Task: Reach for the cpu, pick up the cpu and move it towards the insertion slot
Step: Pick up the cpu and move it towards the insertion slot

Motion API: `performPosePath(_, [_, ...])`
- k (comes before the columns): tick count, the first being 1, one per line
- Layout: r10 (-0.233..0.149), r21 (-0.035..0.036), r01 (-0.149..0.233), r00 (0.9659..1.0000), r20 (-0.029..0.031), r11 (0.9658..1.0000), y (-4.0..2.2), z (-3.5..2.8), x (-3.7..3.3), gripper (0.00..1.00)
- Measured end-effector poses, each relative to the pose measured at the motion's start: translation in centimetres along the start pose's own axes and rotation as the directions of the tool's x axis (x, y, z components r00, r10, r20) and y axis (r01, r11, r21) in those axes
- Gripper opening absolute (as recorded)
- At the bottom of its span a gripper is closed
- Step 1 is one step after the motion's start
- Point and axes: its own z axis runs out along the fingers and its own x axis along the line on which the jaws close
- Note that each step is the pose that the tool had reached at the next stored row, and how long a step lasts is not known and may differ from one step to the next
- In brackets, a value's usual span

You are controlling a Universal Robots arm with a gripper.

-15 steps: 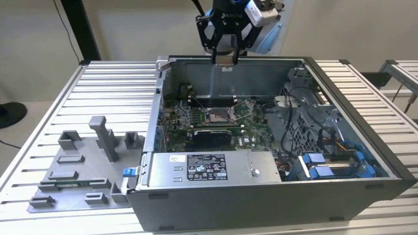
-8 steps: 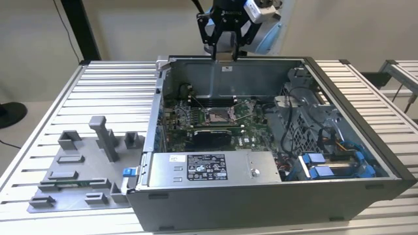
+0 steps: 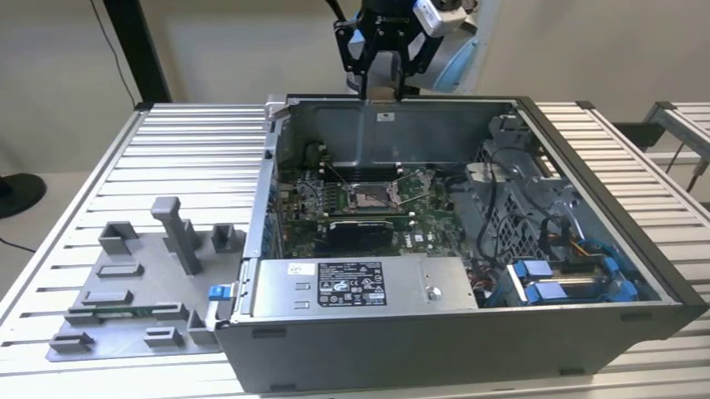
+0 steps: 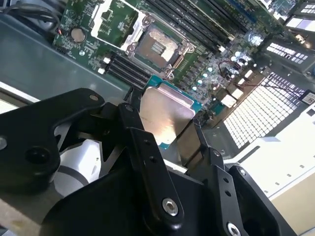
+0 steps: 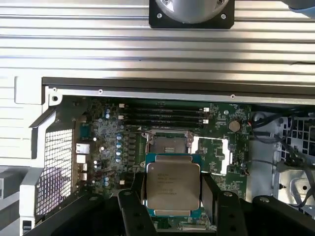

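On the slatted worktop (image 3: 189,141) lies an open computer case (image 3: 621,283) with a green motherboard (image 3: 305,199) on its floor; the insertion slot (image 3: 368,196) sits in the board, its dark centre bare within the metal frame. Beside the case, towards the exterior view's left, a grey tray (image 3: 122,274) carries plastic blocks. The arm hangs above the case's far wall, pincer (image 3: 382,98) pointing down. The pincer is closed on the cpu (image 5: 172,185), fingers (image 5: 137,189) pressing opposite edges; its flat silvery face is level, above the board just beside the slot.
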Motion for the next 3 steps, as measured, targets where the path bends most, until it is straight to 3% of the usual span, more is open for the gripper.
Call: performPosePath(3, [0.0,0.0,0.0,1.0,0.0,1.0,0.0,0.0,0.01,0.0])
